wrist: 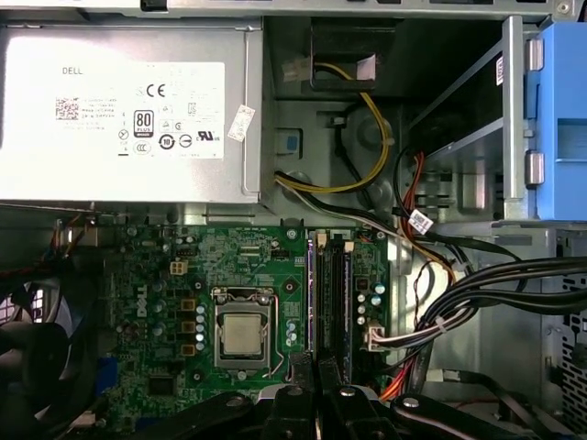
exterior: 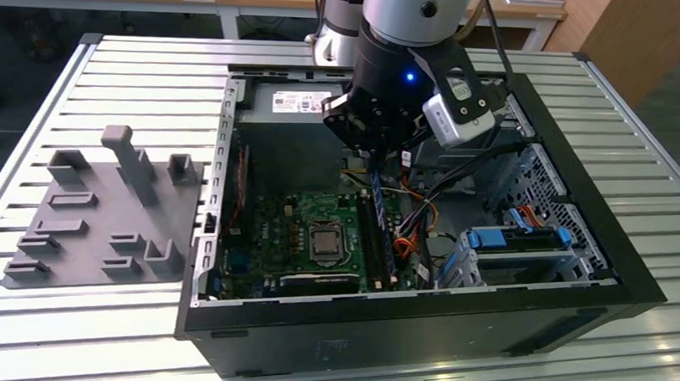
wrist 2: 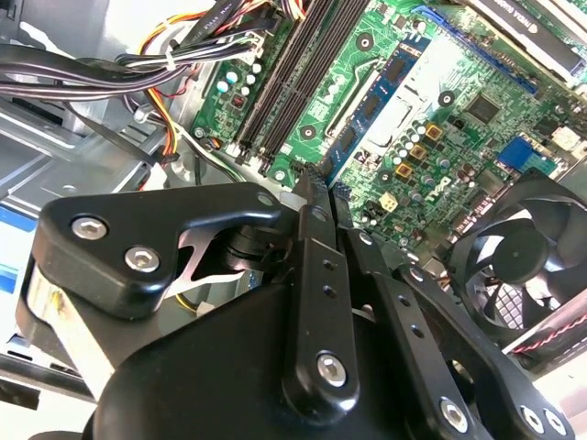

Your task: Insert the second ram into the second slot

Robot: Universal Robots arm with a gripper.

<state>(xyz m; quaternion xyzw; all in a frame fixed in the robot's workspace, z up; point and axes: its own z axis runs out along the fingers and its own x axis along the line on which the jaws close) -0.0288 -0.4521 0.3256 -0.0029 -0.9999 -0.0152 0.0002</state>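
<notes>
The second ram [wrist 2: 393, 71], a thin blue-green stick with a whitish label, is held at the gripper's fingertips above the motherboard. In the exterior view it [exterior: 382, 235] reads as a dark bluish strip running down the green motherboard [exterior: 304, 232]. It is not yet in a slot.

Directly above the row of slots hangs the gripper [wrist 2: 316, 179], its claw drawn narrow. The fingertips [wrist 2: 310, 197] all but meet (no gap shows between them) and line up with the stick.

Around the slots, bundled black cables [wrist: 495, 284] sweep past on one side and a fan [wrist 2: 523, 247] sits on the other. The grey power supply [wrist: 128, 110] fills the far end of the open computer case [exterior: 612, 254], and a blue drive bracket [exterior: 522, 241] sits toward the exterior view's right. The case lies on a slatted metal table [exterior: 150, 62], with a grey fixture tray [exterior: 98, 214] beside it on the exterior view's left.
</notes>
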